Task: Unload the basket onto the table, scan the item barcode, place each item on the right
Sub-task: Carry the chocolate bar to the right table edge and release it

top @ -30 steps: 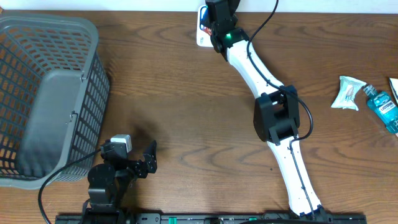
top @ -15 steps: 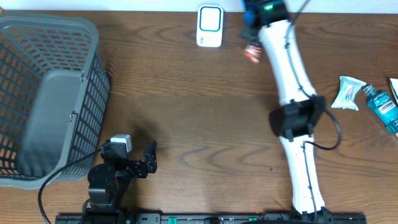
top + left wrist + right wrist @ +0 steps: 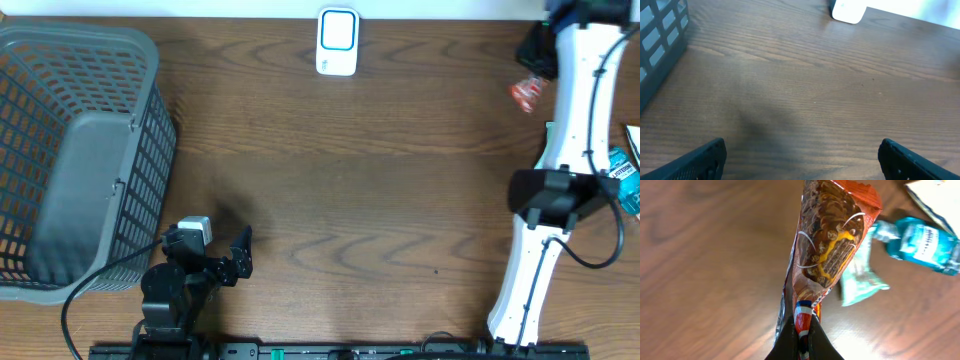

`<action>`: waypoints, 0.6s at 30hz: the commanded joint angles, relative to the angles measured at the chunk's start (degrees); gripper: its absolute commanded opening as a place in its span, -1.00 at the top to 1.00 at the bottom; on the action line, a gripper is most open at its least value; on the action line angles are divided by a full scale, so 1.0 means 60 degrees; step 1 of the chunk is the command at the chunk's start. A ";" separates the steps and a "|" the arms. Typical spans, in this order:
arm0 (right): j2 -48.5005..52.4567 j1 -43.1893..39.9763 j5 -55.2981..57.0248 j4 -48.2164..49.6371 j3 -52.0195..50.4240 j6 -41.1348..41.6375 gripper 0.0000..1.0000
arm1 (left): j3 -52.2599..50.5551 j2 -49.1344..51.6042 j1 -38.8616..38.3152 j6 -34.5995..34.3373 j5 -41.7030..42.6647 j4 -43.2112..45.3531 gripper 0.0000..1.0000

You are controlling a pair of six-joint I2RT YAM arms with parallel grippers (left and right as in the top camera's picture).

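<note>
Orange snack wrapper [image 3: 832, 235] hangs pinched in right fingers [image 3: 784, 349]; left fingers [image 3: 700, 160] spread wide.

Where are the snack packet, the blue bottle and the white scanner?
snack packet [image 3: 832, 240]: right wrist view, on its printed middle.
blue bottle [image 3: 922, 242]: right wrist view, on its label.
white scanner [image 3: 338, 42]: overhead view, on its front face.
</note>
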 commanded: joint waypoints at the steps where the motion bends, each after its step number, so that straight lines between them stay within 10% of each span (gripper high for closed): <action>1: -0.0805 -0.0692 -0.0036 -0.0066 -0.1213 -0.0503 0.98 | -0.0066 -0.0040 -0.0029 -0.0011 0.0040 -0.0113 -0.94; 11: -0.2790 -0.2834 0.2142 0.0688 -0.7257 0.3585 0.98 | -0.0062 -0.0040 -0.0033 -0.0011 0.0044 -0.0113 -0.93; 18: -0.2776 -0.3034 0.2208 0.4204 -1.0706 0.3679 0.98 | -0.0066 -0.0040 -0.0029 -0.0011 0.0040 -0.0113 -0.93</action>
